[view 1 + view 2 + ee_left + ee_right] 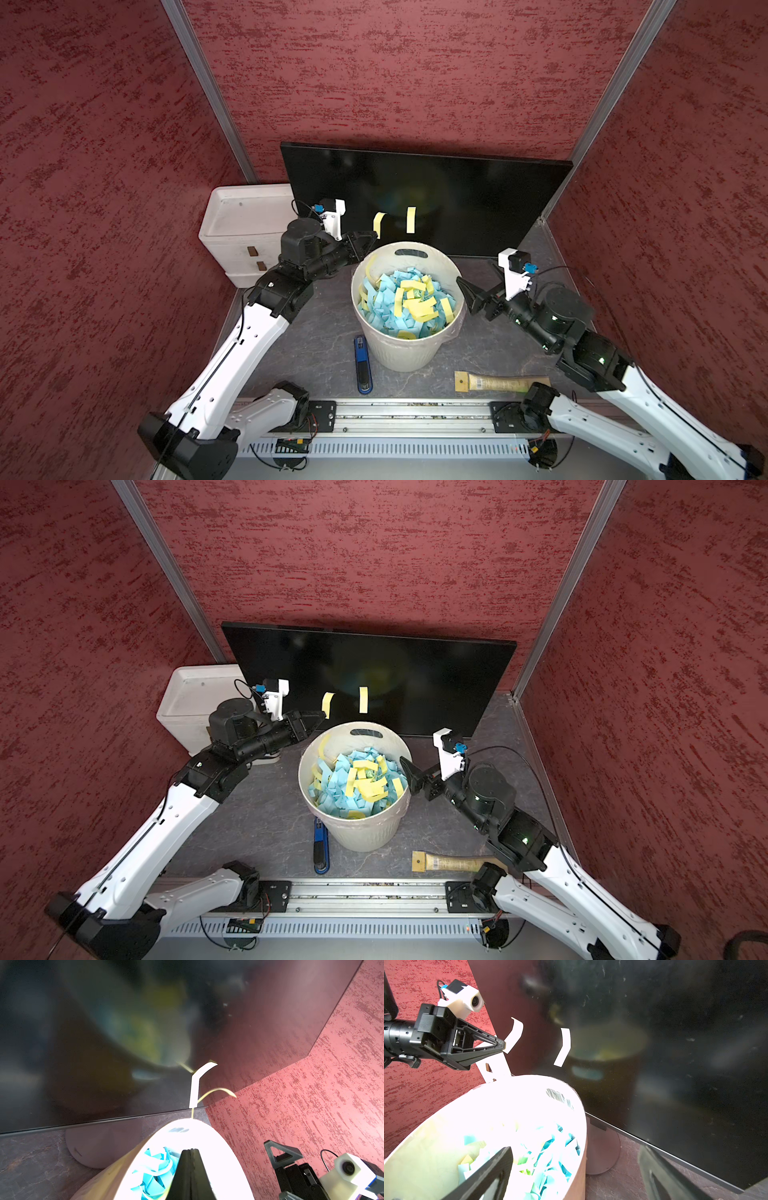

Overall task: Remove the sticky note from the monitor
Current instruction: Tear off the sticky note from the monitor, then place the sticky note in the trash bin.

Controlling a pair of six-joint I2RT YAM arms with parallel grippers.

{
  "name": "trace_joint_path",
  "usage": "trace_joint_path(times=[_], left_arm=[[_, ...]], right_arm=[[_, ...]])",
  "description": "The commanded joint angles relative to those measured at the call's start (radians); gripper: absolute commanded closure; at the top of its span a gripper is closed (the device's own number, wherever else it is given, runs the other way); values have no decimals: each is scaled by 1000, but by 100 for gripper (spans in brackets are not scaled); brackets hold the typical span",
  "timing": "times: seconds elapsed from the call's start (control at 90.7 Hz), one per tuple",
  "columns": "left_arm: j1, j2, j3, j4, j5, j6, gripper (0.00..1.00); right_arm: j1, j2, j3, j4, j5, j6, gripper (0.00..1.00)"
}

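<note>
Item, the monitor: we record it upright across the upper middle of the frame, its screen dark and glossy. Item, left-hand sticky note: a yellow strip in front of the lower screen, left of centre, off the glass, its top end curled. Item, second sticky note: just to the right of the first, on the screen and not touched by either arm. Item, left gripper: clenched tight, with its tip at the lower free end of the left-hand sticky note. We judge that it is pinching the paper there, though the pinch itself is too small to see. Item, right gripper: jaws spread wide and holding nothing, it hangs at the right rim of the white bin, well apart from both notes. The bin stands at centre frame below the screen, heaped with blue and yellow paper slips. Sundries: a white drawer unit at left, a blue tool and a wooden-handled tool low in the frame. Progress, in our estimate: one note is seized and already off the glass. Dropping it in the bin remains.
</note>
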State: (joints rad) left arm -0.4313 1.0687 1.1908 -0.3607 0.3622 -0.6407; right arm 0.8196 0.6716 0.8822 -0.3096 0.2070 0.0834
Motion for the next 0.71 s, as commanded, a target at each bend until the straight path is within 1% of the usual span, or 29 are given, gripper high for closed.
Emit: trace_joint_path(times=[0.0,0.165,0.264,0.441,0.694], left_arm=[[-29,-23,-9,-40,-11,32,100],[-101,-30,18,-105,-66,95,100],[-154,-29,43,-156,-127,139,100],[-252,-9,101,-266,-284,222,100],[-359,38,141,-351,-415,285,100]], right_arm=[[6,-6,-9,35,24,15,2],[5,-12,-13,29,33,16,1],[6,-16,-15,29,39,14,2],[6,-16,-20,33,47,10,1],[6,-7,-17,40,51,5,1]])
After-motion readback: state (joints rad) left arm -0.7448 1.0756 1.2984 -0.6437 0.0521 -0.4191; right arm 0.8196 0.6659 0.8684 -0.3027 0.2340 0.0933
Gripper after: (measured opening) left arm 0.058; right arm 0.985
